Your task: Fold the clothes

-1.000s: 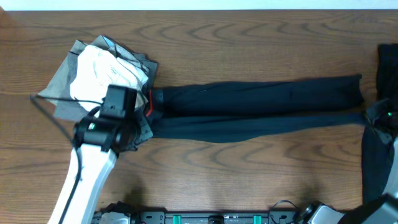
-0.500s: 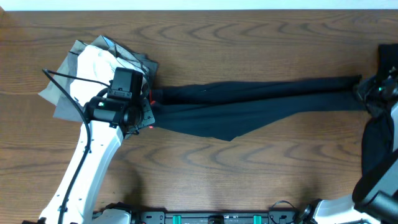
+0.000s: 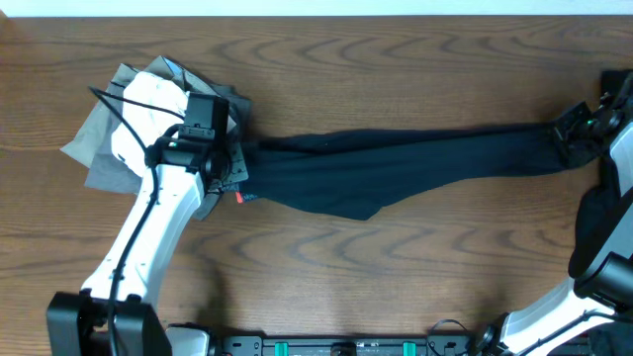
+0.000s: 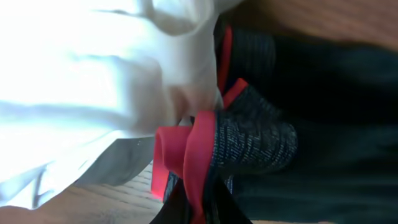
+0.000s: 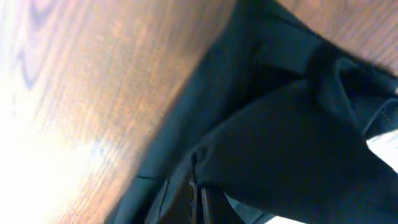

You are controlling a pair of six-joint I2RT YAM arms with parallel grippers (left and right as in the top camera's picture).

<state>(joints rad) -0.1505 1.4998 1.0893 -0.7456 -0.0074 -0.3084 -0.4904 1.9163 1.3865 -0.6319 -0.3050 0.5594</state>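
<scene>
Long black leggings [image 3: 396, 163] stretch across the table, lifted and pulled taut between my two grippers. My left gripper [image 3: 233, 178] is shut on the waistband end; in the left wrist view the grey waistband [image 4: 255, 134] and its coral-red edge [image 4: 193, 162] bunch between my fingers [image 4: 199, 208]. My right gripper [image 3: 569, 133] is shut on the ankle end at the far right; the right wrist view shows black fabric [image 5: 280, 143] pinched at the fingertips [image 5: 198, 199].
A pile of white [image 3: 148, 109] and grey [image 3: 94, 158] garments lies at the left behind my left gripper; the white one fills the left part of the left wrist view [image 4: 93, 81]. Another black garment [image 3: 598, 237] lies at the right edge under my right arm.
Both grippers have lowered and moved toward the table's far side with the leggings. The held front leg has come over the back leg lying on the table, with a sagging flap.
</scene>
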